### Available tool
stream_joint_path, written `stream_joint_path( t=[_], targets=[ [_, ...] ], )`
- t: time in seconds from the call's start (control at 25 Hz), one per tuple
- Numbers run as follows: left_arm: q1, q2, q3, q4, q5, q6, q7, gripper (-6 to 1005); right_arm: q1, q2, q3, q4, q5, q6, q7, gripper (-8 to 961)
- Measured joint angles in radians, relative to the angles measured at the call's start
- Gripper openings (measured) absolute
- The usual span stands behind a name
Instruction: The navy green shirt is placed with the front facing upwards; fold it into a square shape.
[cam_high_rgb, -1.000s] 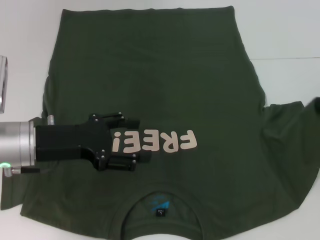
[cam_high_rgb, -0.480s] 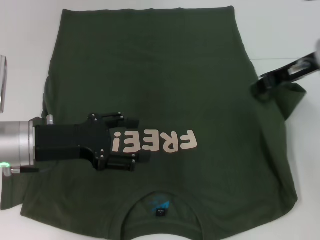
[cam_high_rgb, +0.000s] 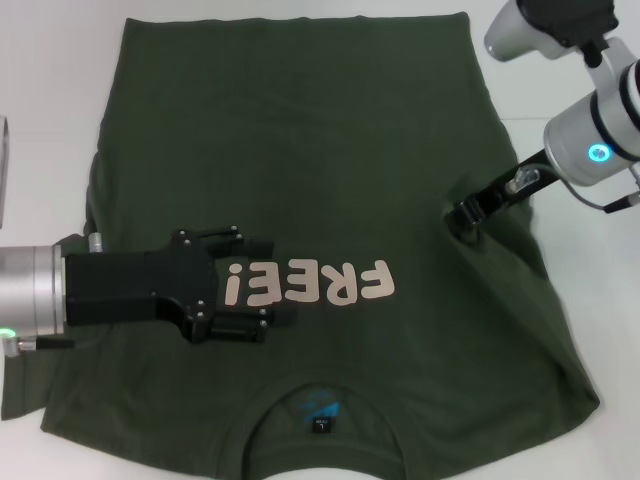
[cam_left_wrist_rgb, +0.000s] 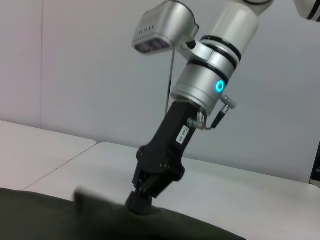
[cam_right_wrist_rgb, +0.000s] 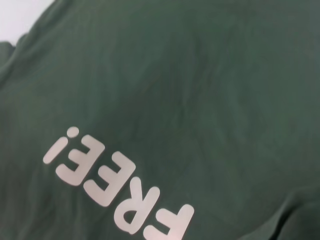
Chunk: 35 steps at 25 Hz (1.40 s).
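Right gripper (cam_high_rgb: 468, 215) fingers pinch navy green shirt (cam_high_rgb: 300, 130) sleeve; left gripper (cam_high_rgb: 262, 285) fingers part-open, hovering over chest.

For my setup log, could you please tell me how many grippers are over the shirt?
2: the left gripper hovers over the shirt beside the "FREE!" print; the right gripper touches its right side.
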Motion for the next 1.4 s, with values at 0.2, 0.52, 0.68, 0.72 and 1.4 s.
stream_joint_path(
  t=[0.2, 0.52, 0.68, 0.72, 1.4],
  targets=[
    [0.0, 0.0, -0.001, 0.0, 0.0, 0.0, 0.001, 872, 0.009, 0.0, -0.012, 0.049, 0.004, 0.04, -0.001, 20],
    [-0.003, 0.001, 0.0, 0.0, 0.0, -0.002, 0.004, 872, 0.033, 0.005, -0.017, 0.096, 0.006, 0.08, -0.008, 22],
    [-0.004, 0.001, 0.001, 0.0, 0.0, -0.004, 0.005, 872, 0.041, 0.006, -0.018, 0.114, 0.006, 0.096, -0.008, 23],
    [-0.004, 0.001, 0.001, 0.0, 0.0, -0.004, 0.005, 872, 0.042, 0.006, -0.018, 0.118, 0.006, 0.102, -0.009, 24],
    [0.0, 0.0, 0.001, 0.0, 0.0, -0.01, 0.007, 872, 0.054, 0.002, -0.073, 0.168, 0.052, 0.179, 0.014, 28]
  ],
)
